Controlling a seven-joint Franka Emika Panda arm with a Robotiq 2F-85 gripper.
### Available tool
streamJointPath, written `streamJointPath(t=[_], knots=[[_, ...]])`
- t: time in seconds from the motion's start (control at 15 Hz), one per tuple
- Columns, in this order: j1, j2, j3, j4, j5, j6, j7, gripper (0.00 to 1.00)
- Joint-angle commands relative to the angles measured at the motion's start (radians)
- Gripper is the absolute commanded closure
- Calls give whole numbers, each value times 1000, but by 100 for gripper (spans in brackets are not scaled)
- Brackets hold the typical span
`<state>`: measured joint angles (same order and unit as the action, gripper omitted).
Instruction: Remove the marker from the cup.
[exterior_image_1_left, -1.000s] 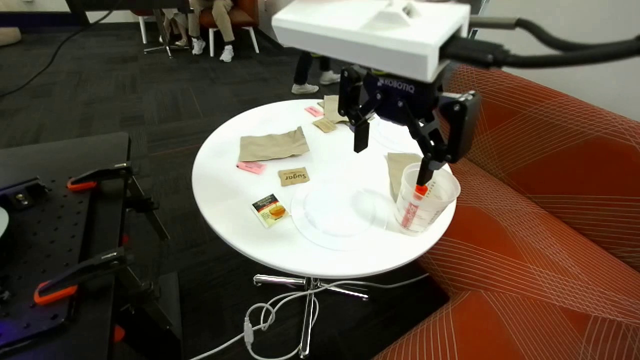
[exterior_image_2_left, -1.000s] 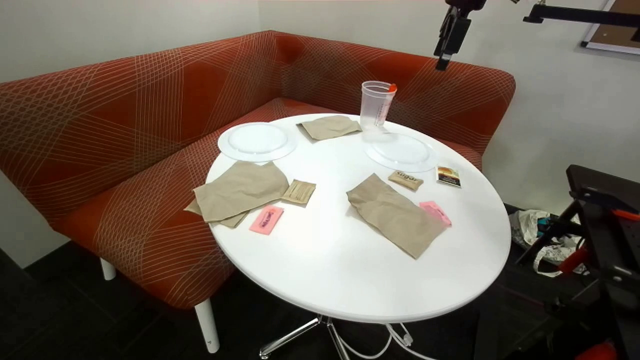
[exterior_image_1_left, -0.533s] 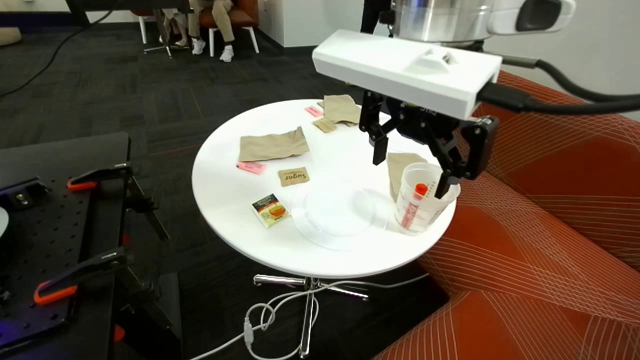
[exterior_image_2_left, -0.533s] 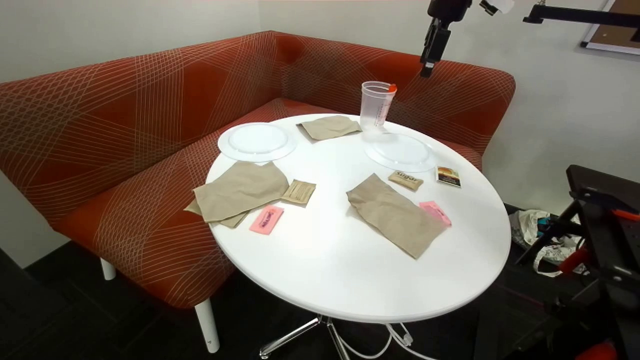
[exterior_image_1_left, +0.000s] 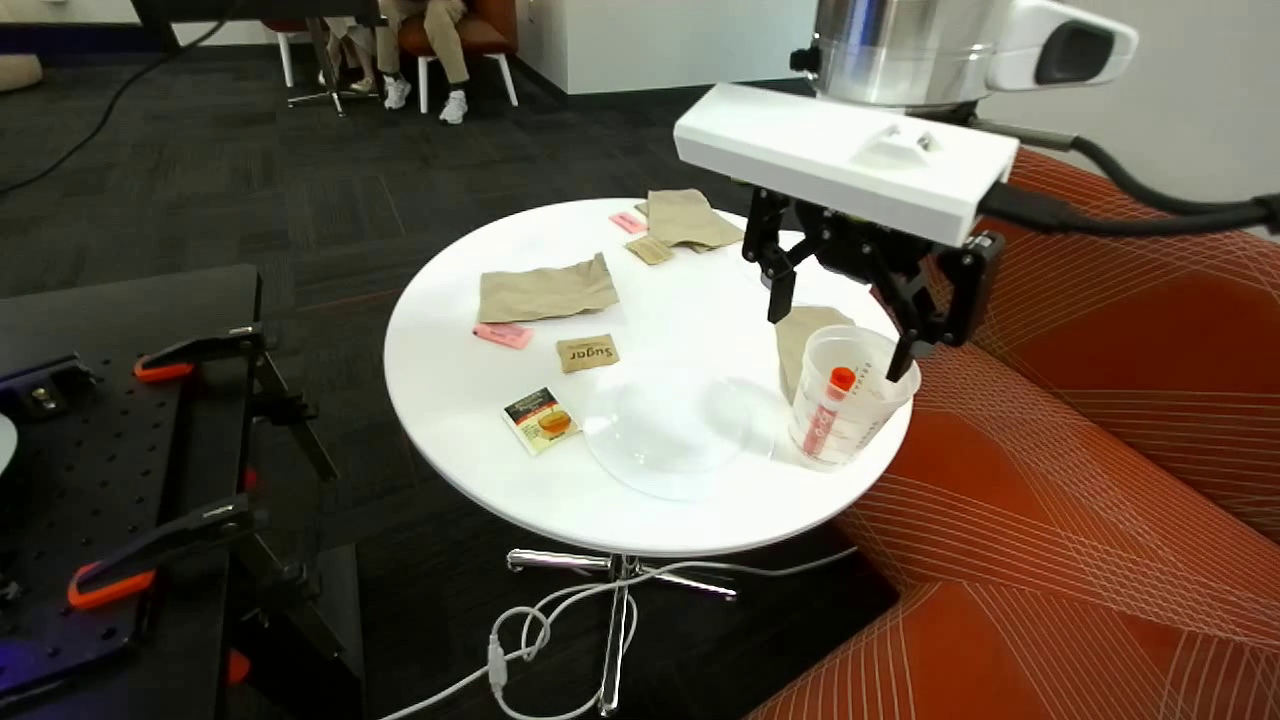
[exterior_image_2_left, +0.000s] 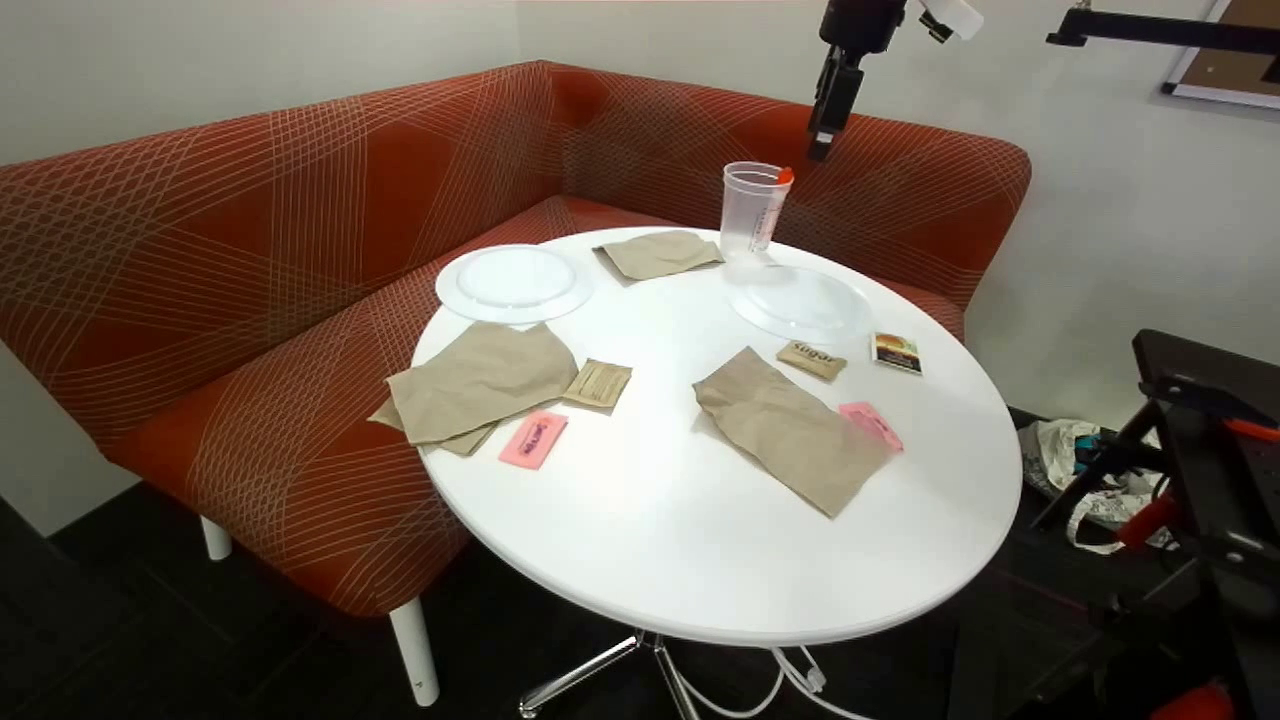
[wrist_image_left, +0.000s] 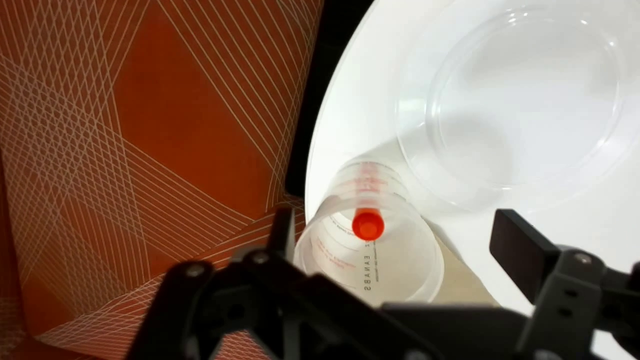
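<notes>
Since the frame half a second ago, you have brought the black two-finger gripper closer to the tall translucent plastic cup, which stands upright and unmoved on the round white table. The slim cylindrical marker, pale and printed in red, leans inside that cup with its bright red cap uppermost, near the rim. Your jaws are spread wide and pinch nothing.

The move turns on this: in the wrist view the cap lies between your two fingers, nearer the one at picture left. The marker's long axis drops steeply along the cup's wall, crosswise to the line on which you would close, so the grasp direction looks right to me. The gap, though, spans more than the cup's mouth in that view: the finger at picture left overlaps the rim, and the finger at picture right shows outside it. Lowered straight like this, you would probably straddle the cup or catch its rim. I'd centre the cap and narrow the gap first. How high the tips sit against the rim, I cannot tell.
</notes>
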<state>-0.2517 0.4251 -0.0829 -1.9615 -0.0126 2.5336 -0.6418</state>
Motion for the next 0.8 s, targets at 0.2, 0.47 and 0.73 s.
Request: streamJointPath(t=[0.2, 0.47, 0.73], knots=[[5, 71, 8, 84, -32, -7, 63, 3], [10, 98, 7, 111, -52, -8, 102, 28], [14, 120, 7, 136, -66, -11, 136, 27]])
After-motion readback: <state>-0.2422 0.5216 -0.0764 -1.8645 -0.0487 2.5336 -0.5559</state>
